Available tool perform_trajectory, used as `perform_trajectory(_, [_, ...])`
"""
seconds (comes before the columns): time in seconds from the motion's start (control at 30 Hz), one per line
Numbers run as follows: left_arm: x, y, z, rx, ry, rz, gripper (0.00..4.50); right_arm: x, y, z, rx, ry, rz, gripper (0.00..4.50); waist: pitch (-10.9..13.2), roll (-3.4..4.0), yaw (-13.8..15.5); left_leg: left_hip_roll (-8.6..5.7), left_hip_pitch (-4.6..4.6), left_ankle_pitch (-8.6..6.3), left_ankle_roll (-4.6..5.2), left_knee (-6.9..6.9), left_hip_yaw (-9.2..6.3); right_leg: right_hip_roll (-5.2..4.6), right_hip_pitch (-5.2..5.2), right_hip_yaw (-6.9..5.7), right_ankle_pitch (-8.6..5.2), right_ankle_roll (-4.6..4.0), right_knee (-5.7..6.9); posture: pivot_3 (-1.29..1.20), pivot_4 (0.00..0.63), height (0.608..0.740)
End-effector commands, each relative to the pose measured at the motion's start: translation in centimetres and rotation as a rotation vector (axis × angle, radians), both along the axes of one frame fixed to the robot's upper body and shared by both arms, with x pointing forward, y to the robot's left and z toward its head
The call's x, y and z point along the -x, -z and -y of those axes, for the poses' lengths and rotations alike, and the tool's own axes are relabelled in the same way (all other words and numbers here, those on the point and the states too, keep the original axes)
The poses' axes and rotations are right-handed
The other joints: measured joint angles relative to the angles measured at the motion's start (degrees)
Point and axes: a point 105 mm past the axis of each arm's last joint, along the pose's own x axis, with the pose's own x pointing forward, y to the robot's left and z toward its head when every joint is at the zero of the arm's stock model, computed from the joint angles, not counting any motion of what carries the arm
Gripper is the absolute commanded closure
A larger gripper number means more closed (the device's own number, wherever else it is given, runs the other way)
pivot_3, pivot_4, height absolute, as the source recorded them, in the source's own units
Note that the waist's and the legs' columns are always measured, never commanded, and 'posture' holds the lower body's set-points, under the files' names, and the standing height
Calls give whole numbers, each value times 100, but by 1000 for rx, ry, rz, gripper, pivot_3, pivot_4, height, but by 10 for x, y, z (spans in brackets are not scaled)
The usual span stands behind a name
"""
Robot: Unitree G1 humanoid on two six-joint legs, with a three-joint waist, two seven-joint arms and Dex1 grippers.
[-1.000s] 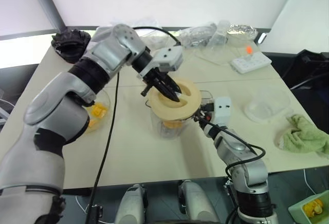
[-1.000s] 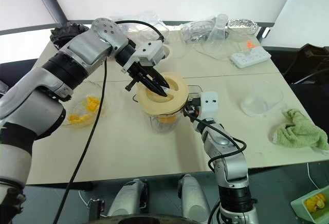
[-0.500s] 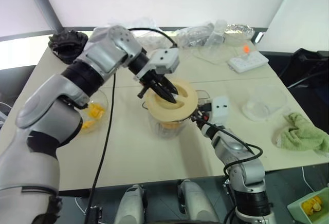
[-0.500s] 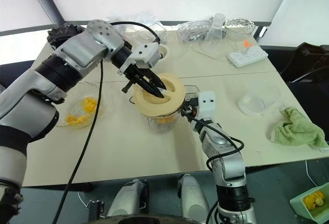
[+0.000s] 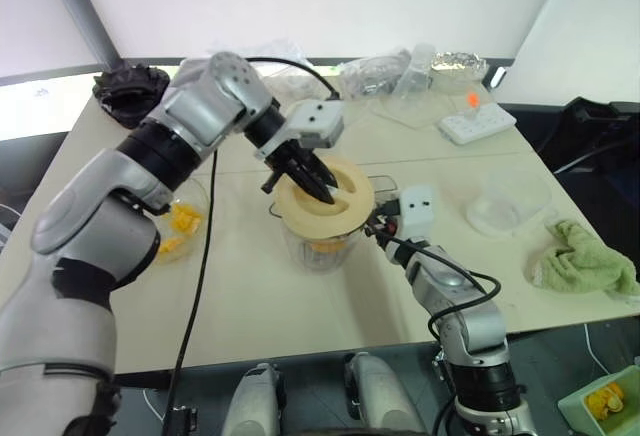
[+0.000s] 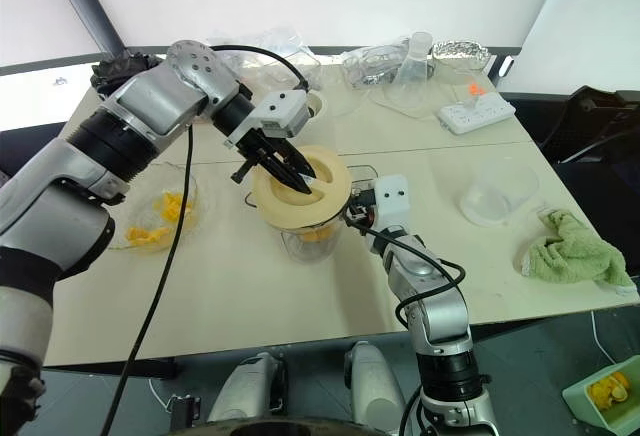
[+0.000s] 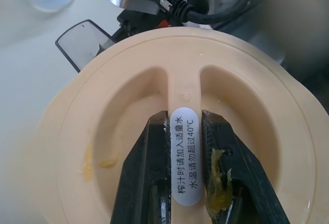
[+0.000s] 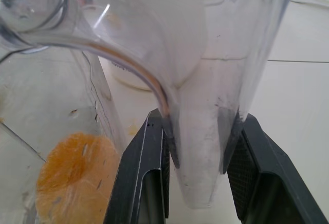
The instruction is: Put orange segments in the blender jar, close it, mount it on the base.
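The blender jar (image 5: 318,241) stands mid-desk (image 5: 300,306), orange segments (image 8: 77,175) inside. The left end effector (image 7: 186,183) pinches the ridge of the cream lid (image 5: 322,196) on top. The right end effector (image 8: 198,154) clamps the jar's handle (image 8: 198,147).

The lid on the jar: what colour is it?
Cream, with a white label on its ridge; the lid shows best in the left wrist view.

The cream lid (image 5: 322,196), pinched by its centre rib in the left end effector (image 5: 318,180), now sits a little more squarely over the blender jar (image 5: 318,243).
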Motion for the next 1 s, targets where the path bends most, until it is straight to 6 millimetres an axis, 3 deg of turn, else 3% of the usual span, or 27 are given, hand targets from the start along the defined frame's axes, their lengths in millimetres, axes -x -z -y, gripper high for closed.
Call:
perform_trajectory(0.03, [-6, 90, -44, -340, -149, -89, 4239, -7, -48, 19, -49, 95, 198, 3629, -27, 11, 14, 4, 5, -1, -1, -6, -8, -1, 10, -3, 0, 0, -14, 0, 150, 740])
perform_trajectory(0.3, [-10, 93, -35, -346, -287, -72, 4239, -8, -50, 24, -28, 104, 201, 3629, -105, 78, 18, 23, 4, -3, -5, -17, -9, -13, 32, -6, 0, 0, -76, 0, 150, 740])
perform_trajectory(0.77, [8, 107, -36, -287, -440, -105, 4239, -12, -52, 20, -1, 70, 204, 3629, -133, 95, 12, 21, 6, -14, -24, -24, -12, -47, 28, -8, -1, 1, -93, 0, 150, 740])
perform_trajectory(1.0, [-7, 117, -42, -293, -655, -77, 4239, -13, -52, 18, 14, 47, 201, 3629, -166, 128, 20, 21, 7, -15, -26, -47, -15, -59, 28, -33, -1, 1, -131, 0, 150, 740])
